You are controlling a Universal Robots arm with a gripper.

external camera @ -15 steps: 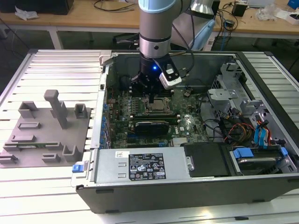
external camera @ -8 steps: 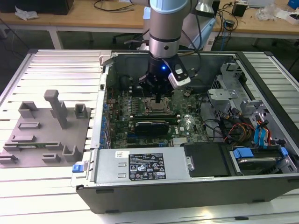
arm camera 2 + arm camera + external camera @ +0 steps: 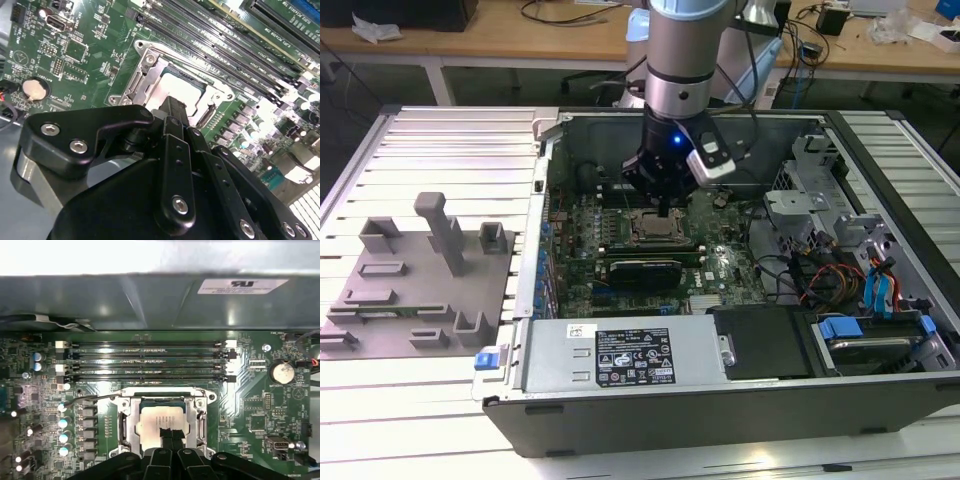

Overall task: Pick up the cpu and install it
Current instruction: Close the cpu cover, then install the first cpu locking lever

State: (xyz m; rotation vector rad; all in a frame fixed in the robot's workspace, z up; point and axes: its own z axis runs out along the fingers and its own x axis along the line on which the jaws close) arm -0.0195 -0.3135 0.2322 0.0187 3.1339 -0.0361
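In the first wrist view the cpu (image 3: 150, 421) lies flat inside the socket frame (image 3: 125, 415), its silver top bright and square to the frame's opening. The gripper (image 3: 169, 433) hangs over the chip's middle with its fingers pressed together, clasping nothing. Whether it touches the chip is unclear. Seating it well likely calls for a light, straight-down touch. Memory slots (image 3: 145, 360) run just beside the frame.

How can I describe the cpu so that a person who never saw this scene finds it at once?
Look inside the open computer case at the green board. Beside the four long black slots sits a square metal frame, and the cpu lies within it, under the gripper. Unlike the open frame and dark slots, it is one flat, shiny silver plate.
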